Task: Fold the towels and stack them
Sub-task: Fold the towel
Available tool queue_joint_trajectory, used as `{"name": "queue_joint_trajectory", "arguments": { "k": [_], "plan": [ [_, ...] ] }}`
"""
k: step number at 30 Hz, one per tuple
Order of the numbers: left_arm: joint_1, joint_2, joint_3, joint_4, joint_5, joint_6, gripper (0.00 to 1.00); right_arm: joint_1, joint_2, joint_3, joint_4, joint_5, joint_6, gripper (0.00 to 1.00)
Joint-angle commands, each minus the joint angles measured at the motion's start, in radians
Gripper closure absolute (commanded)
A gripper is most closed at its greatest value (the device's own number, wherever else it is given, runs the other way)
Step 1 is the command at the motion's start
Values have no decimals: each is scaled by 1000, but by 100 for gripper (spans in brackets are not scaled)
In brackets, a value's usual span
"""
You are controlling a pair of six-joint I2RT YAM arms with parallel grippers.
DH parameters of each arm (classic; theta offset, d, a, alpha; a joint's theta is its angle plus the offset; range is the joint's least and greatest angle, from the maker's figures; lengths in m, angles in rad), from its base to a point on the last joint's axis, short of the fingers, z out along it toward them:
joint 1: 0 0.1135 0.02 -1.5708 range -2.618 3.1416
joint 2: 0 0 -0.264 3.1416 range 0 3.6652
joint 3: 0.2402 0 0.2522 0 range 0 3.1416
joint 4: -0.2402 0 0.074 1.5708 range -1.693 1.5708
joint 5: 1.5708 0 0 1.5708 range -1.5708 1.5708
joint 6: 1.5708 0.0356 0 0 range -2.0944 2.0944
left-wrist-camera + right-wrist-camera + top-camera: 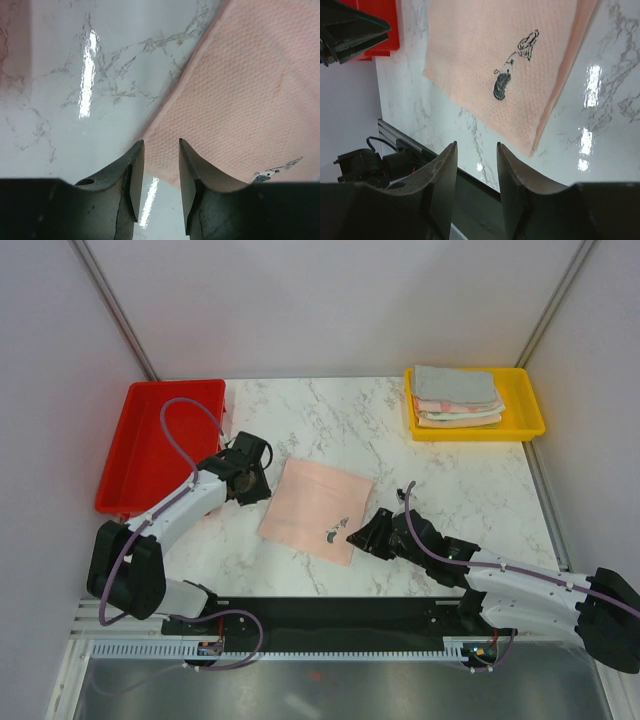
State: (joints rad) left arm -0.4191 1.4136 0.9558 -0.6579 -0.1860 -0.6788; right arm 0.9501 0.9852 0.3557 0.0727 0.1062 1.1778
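Where the arms reach: over a marble table (330, 410), one from each near corner, both towards the same cloth in the middle
Red tray (150, 455): at the far left, against the wall, its near end just beside the left arm
Left gripper (260, 480): low over the table at the left edge of the pink towel; in its wrist view (161, 145) the fingers stand apart with nothing between them, and the towel's edge runs under the gap; whether they touch the cloth, I cannot tell
Pink towel (315, 505): flat on the table between the two grippers, turned at a slant; two layers show along one side in the right wrist view (485, 45)
Dark printed mark (333, 533): on the towel's near right part, close to the right gripper
Right gripper (360, 537): just off the towel's near right corner; its fingers are parted in the wrist view (476, 147) and hold nothing
Yellow tray (525, 405): at the far right corner, well apart from the pink towel
Stack of towels (457, 395): folded and piled inside the yellow tray, a grey-green one on top, pink and cream ones under it
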Motion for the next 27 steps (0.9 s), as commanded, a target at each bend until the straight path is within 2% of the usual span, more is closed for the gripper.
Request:
{"name": "queue_joint_trajectory", "arguments": {
  "k": [1,6,7,10,13,16,19,22,27],
  "plan": [
    [-24,-82,58,-35,-55,68,59,-23,-25,68,-163,107,-24,55],
    [-56,-130,63,-49,-55,68,55,-154,72,160,-159,87,-89,54],
    [-67,-142,58,-39,-43,74,55,-212,116,172,-156,76,-101,54],
    [-165,-153,25,73,49,97,56,-305,199,222,-126,50,-142,55],
    [-323,-128,21,145,31,64,57,-422,288,288,-88,1,-174,58],
    [-508,-65,53,184,-70,58,57,-459,388,361,-80,-40,-181,59],
    [-624,13,84,195,-125,59,57,-505,452,374,-6,-103,-141,59],
    [-719,99,121,192,-188,56,57,-525,507,382,38,-143,-133,60],
    [-799,195,164,169,-234,15,57,-531,593,424,39,-148,-165,61]
  ]
}}
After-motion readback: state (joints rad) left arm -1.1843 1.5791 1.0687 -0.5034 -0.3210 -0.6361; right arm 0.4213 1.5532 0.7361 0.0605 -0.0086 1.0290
